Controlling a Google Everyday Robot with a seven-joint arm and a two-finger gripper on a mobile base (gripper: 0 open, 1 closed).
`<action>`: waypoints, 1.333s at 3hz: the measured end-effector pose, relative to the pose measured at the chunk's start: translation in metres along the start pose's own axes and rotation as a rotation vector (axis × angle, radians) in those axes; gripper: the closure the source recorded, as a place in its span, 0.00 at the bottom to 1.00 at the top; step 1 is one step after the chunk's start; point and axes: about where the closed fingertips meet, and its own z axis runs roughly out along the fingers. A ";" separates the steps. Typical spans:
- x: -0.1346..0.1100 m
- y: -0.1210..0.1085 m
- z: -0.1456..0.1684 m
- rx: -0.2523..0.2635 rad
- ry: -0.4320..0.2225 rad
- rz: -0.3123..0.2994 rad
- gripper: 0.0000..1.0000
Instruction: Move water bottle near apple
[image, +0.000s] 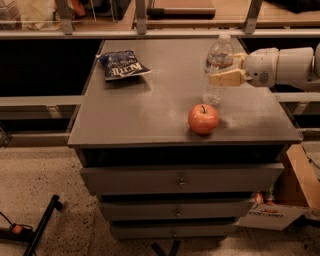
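Note:
The water bottle (217, 67) is clear and ribbed with a white cap, and stands upright on the grey cabinet top (150, 110) toward the right. The red-orange apple (203, 119) sits just in front of it, a little to the left. My gripper (220, 70) reaches in from the right on a white arm (285, 65). Its tan fingers (226, 78) are around the bottle's middle, one in front and one behind, shut on it.
A dark blue chip bag (121, 65) lies at the back left of the cabinet top. Drawers (180, 180) are below the top. A cardboard box (295, 185) stands on the floor at the right. A black bar (40, 225) lies on the floor at the lower left.

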 end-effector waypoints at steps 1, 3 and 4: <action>-0.001 0.006 0.000 -0.009 -0.008 -0.008 0.82; -0.001 0.013 0.004 -0.028 -0.012 -0.022 0.36; -0.002 0.015 0.007 -0.033 -0.013 -0.022 0.12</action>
